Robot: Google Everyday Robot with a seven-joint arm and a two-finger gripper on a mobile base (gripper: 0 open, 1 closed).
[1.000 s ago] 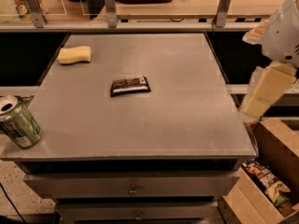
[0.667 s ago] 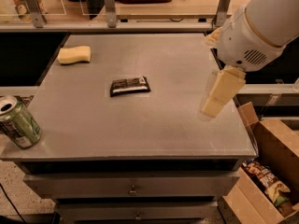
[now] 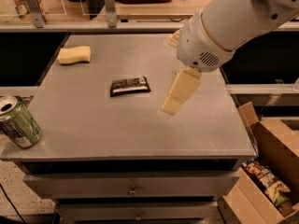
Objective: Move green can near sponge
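1. The gripper (image 3: 180,93) hangs over the table's (image 3: 140,134) right-middle; it is open.
2. The green can (image 3: 17,122) stands upright at the near-left corner, well apart to the gripper's left.
3. The sponge (image 3: 74,55) lies far-left.

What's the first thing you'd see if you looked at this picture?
The big white robot arm reaching in from the upper right grabs your eye, its cream claw hanging above the right middle of the grey table. Next comes the green can at the front left corner, far from the yellow sponge at the back left.
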